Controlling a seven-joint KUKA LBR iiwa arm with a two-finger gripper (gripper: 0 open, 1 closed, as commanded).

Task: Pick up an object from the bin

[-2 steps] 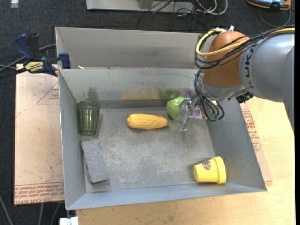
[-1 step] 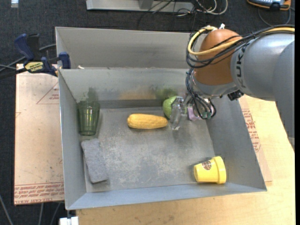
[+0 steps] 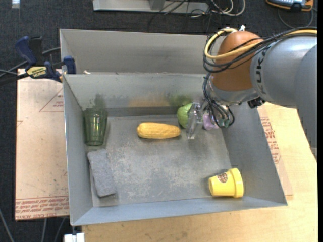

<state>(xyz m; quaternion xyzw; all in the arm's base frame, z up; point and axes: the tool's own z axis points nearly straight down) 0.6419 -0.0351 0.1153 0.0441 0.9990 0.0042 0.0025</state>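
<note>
My gripper [image 3: 193,126] hangs low at the bin's back right, its metal fingers pointing down close against a green apple [image 3: 183,114] on their left. Whether the apple sits between the fingers is hidden by the gripper body. A yellow corn cob [image 3: 158,130] lies on its side just left of the fingertips, apart from them.
A green translucent cup [image 3: 95,126] stands upright by the left wall. A grey flat sponge block [image 3: 101,173] lies at the front left. A yellow toy cup [image 3: 226,183] lies tipped at the front right. The arm with its orange cover reaches over the right rim.
</note>
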